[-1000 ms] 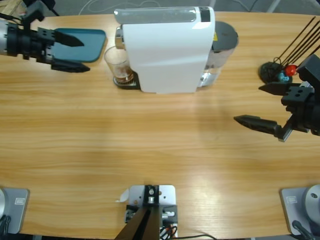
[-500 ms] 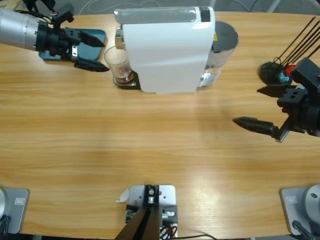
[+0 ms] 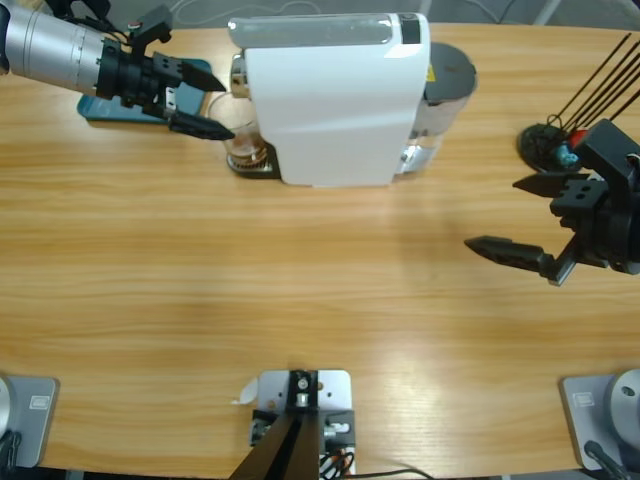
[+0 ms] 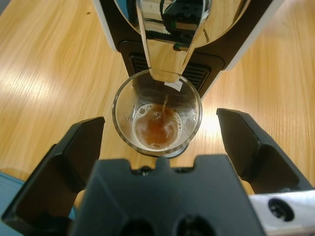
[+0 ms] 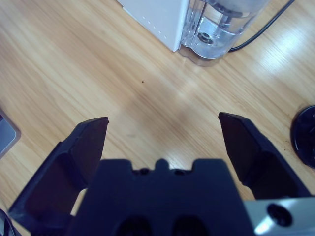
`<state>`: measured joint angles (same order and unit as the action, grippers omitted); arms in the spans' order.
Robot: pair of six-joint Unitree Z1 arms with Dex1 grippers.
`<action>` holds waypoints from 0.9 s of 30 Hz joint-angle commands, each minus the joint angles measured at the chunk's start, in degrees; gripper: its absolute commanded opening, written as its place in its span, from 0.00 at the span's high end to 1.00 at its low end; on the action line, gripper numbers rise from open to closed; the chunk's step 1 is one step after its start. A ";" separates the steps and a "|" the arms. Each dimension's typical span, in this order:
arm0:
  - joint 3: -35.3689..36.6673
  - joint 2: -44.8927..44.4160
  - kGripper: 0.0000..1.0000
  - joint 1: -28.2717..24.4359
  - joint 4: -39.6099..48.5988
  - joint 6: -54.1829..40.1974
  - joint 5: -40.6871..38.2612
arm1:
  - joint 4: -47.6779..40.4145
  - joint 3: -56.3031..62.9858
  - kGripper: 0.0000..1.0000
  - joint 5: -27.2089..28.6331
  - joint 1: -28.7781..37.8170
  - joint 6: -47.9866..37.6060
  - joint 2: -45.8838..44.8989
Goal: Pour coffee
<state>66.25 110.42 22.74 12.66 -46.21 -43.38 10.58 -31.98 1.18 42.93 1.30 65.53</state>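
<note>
High view showed the left gripper (image 3: 212, 108), jaws spread and empty, had advanced from the teal tray (image 3: 100, 108) to flank the glass (image 3: 243, 145) under the machine (image 3: 335, 100), coffee (image 4: 156, 130) still trickling in, so grasping looked premature; the right gripper (image 3: 520, 215) hung open, idle.

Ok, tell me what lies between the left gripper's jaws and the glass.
Nothing: in the left wrist view, only bare table separates the open left gripper from the glass.

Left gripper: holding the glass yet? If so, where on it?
No. The left gripper is open, one jaw on each side of the glass, neither touching it. The right gripper is open too.
</note>
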 commanded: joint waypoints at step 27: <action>1.25 6.25 0.00 2.24 -0.62 0.42 3.78 | 0.58 0.16 0.00 -0.74 -2.02 -0.24 0.53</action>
<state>68.73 113.45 24.08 12.62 -46.21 -43.01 10.59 -31.98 1.18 42.07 1.30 65.52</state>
